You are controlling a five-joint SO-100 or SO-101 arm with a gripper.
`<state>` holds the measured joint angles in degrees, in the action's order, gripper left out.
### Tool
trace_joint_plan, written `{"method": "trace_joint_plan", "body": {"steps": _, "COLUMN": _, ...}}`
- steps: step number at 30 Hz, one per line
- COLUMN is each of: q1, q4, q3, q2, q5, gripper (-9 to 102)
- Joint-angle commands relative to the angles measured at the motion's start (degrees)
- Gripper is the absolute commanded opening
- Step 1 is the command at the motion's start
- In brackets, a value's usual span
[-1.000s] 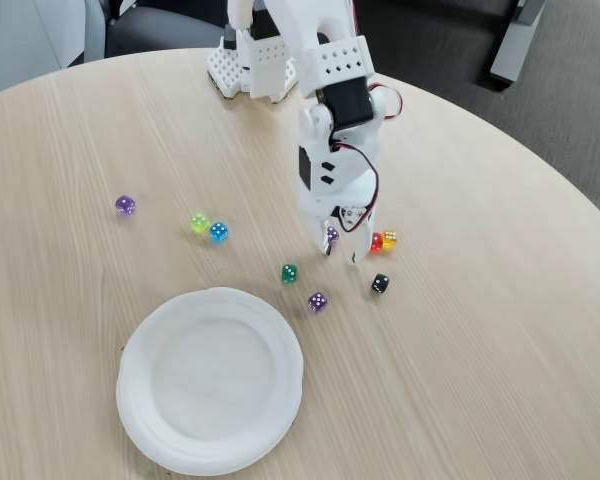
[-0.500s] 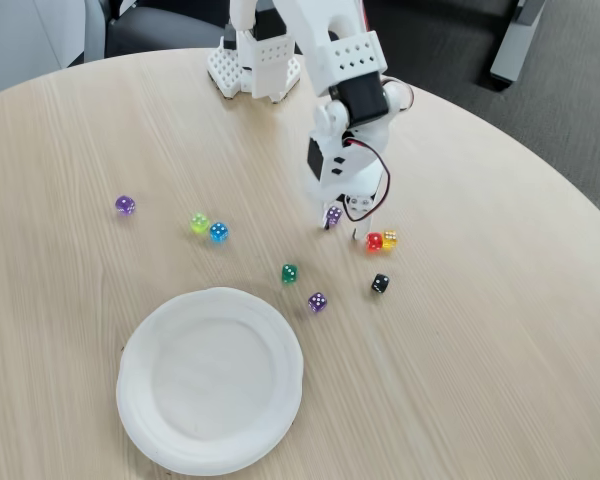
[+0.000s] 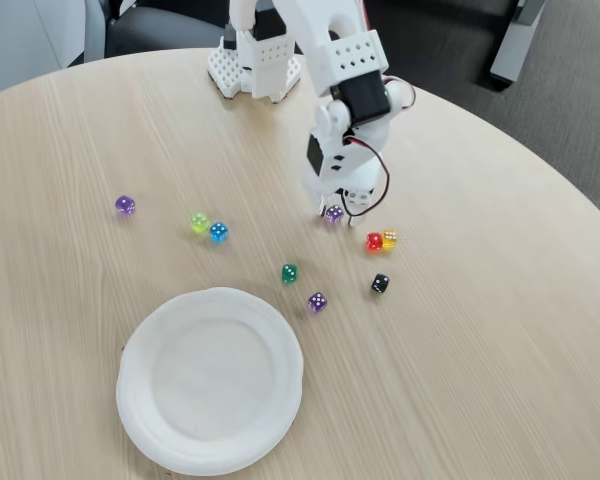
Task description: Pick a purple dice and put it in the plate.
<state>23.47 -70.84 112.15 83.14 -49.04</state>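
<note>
A small light-purple dice [image 3: 333, 213] sits between the white fingers of my gripper [image 3: 339, 213], which is closing on it at table level. A matching light-purple die [image 3: 318, 301] lies on the wood below it in the fixed view, near the plate. The white paper plate [image 3: 210, 380] rests at the lower left, well apart from the gripper, with nothing in it.
Loose dice lie around: green [image 3: 289, 273], black [image 3: 380, 284], red [image 3: 374, 241] and orange [image 3: 388, 238] close to the gripper, blue [image 3: 218, 232] and yellow-green [image 3: 199, 222] to the left, a darker rounded purple one [image 3: 125, 205] far left. The arm's white base [image 3: 250, 65] stands at the table's back.
The gripper has drawn back slightly toward the base. The other dice and the plate have stayed put.
</note>
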Motion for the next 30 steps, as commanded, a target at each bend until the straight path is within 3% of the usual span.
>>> {"method": "trace_joint_plan", "body": {"steps": 1, "q1": -0.09, "q4": -0.7, "q3": 0.26, "q2": 0.97, "q5": -0.18, "gripper": 12}}
{"method": "trace_joint_plan", "body": {"steps": 12, "q1": -0.09, "q4": -0.7, "q3": -0.26, "q2": 0.97, "q5": -1.67, "gripper": 0}}
{"method": "trace_joint_plan", "body": {"steps": 18, "q1": -0.62, "q4": -0.09, "q3": -0.62, "q2": 1.41, "q5": -4.13, "gripper": 0}}
{"method": "trace_joint_plan", "body": {"steps": 30, "q1": -12.3, "q4": 0.53, "q3": -4.39, "q2": 13.1, "q5": -2.37, "gripper": 0}}
